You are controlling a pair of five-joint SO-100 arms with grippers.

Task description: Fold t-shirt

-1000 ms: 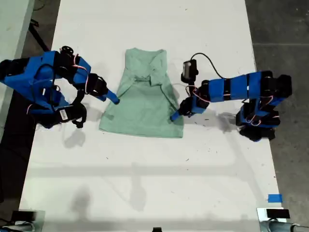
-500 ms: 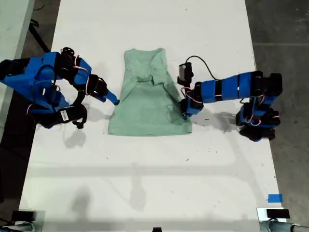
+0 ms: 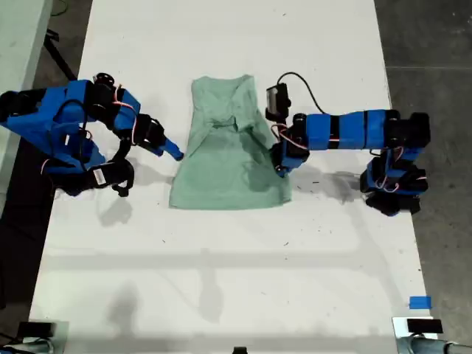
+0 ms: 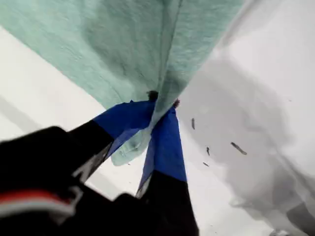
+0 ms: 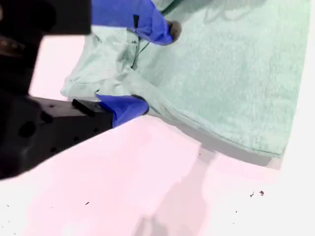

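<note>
While one white table [image 3: 221,280] is carrying everything, one mint-green t-shirt [image 3: 225,158] is lying half-folded at its middle between two blue arms. My first gripper [image 4: 160,105] is pinching a lifted fold of cloth — my second gripper [image 5: 142,64] is gaping wide over the shirt's edge.

**Count of what is on the table**

There is one t-shirt [image 3: 230,147], pale mint green, on one white table [image 3: 221,265]. Two blue arms stand at it, one at each side of the exterior view, each ending in one gripper: my first gripper [image 4: 160,105] and my second gripper [image 5: 147,64], two in all. One small piece of blue tape [image 3: 420,302] sits near the exterior view's lower right corner.
</note>
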